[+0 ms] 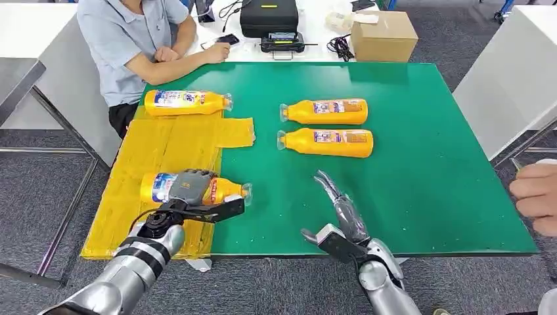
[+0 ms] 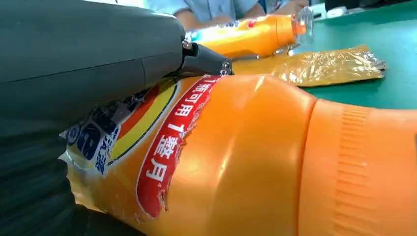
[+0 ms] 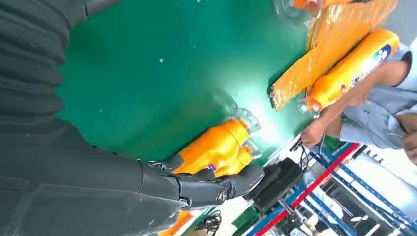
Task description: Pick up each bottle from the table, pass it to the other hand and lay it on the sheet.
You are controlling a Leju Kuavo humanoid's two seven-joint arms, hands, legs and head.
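An orange bottle [image 1: 156, 187] lies on its side on the yellow sheet [image 1: 141, 147] near the table's front. My left hand [image 1: 192, 188] is laid over its middle, fingers across the top and thumb along the near side, gripping it. Up close, the bottle [image 2: 255, 162] sits right under the left hand [image 2: 88, 54]. A second bottle [image 1: 187, 102] lies at the sheet's far end. Two more bottles [image 1: 325, 111] [image 1: 326, 142] lie side by side on the green table [image 1: 427, 164]. My right hand [image 1: 338, 210] hovers near the front edge, fingers stretched out and apart, holding nothing.
A seated person [image 1: 131, 46] leans on the table's far left corner. Another person's hand [image 1: 535, 197] reaches in at the right edge. A cardboard box [image 1: 384, 36] and a black case [image 1: 269, 16] stand beyond the far edge.
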